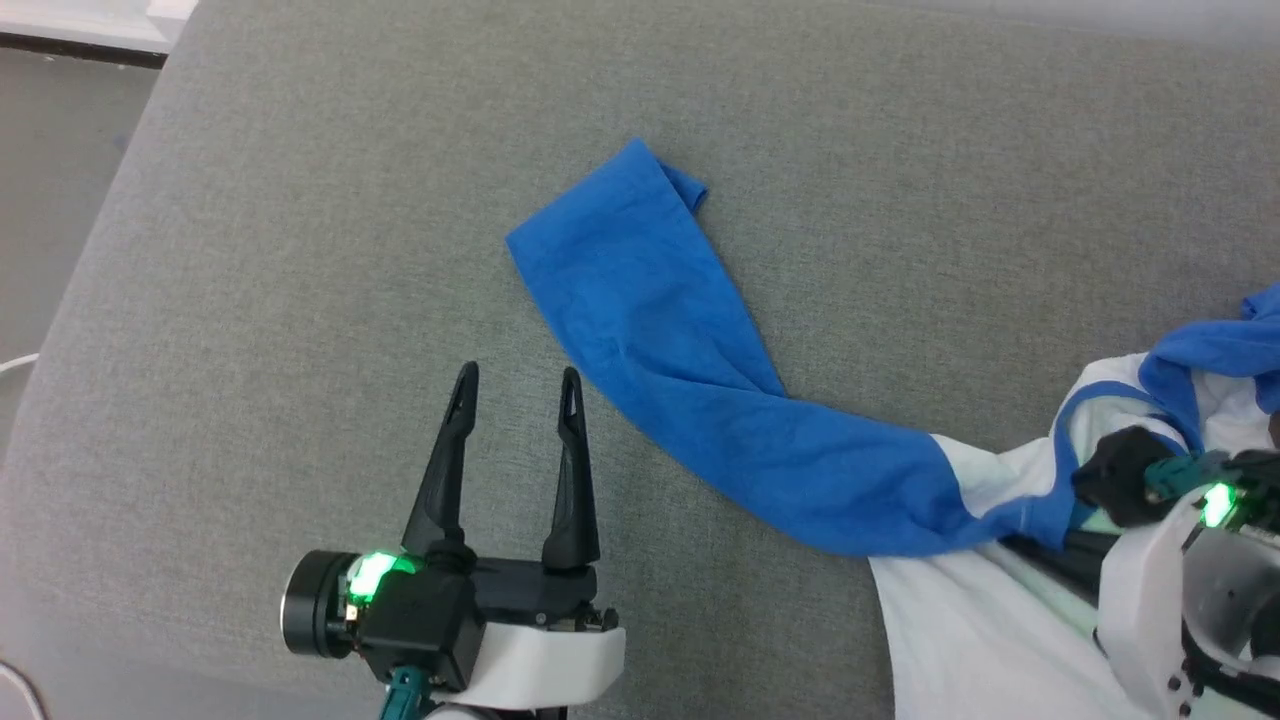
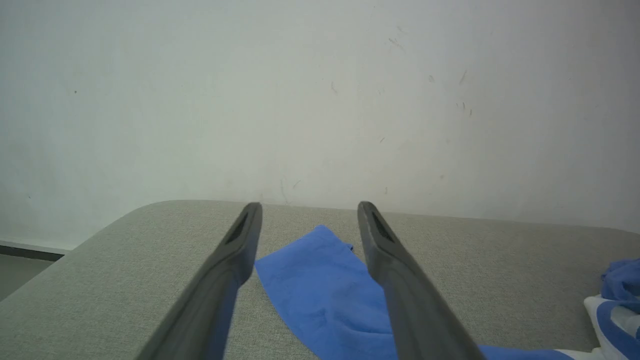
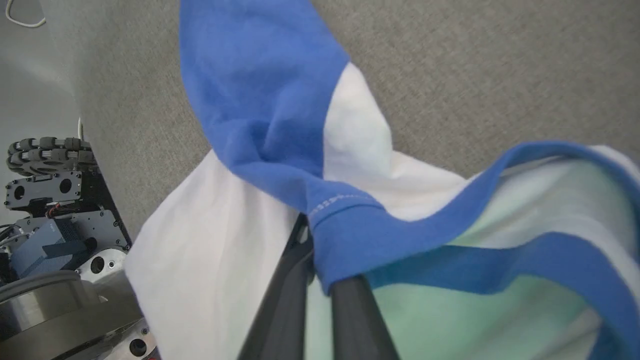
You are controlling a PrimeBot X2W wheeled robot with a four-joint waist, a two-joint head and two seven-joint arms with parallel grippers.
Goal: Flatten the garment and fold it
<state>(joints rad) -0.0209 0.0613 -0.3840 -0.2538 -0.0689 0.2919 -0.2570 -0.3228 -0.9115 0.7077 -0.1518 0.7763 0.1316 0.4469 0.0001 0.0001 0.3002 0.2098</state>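
I am holding my left claw (image 1: 518, 375) (image 2: 310, 207) released and carrying nothing above the near left part of the grey fabric-covered surface (image 1: 300, 200) (image 2: 500, 260), its two fingers pointing toward the far edge. My right claw (image 3: 316, 265) is clenching on the garment (image 1: 680, 350) (image 2: 320, 290) (image 3: 260, 100) at its blue collar band, near the right end of the near edge, with the fabric draping over the fingertips and hiding them. One blue sleeve is lying flat across the middle of the surface, its cuff reaching toward the far edge and its length passing just to the right of my left claw without touching it. The white body is bunching around my right claw at the near right, and some of it seems to be hanging over the near edge. The second sleeve is crumpling at the right edge. A pale wall (image 2: 320, 100) is standing behind the far edge. Floor (image 1: 50, 200), a dark baseboard (image 1: 80, 45) and a thin white cable (image 1: 15, 365) are lying beyond the rounded left edge. My wheeled base (image 3: 50, 155) is sitting close against the near edge. Bare fabric is stretching wide on the left and far sides.
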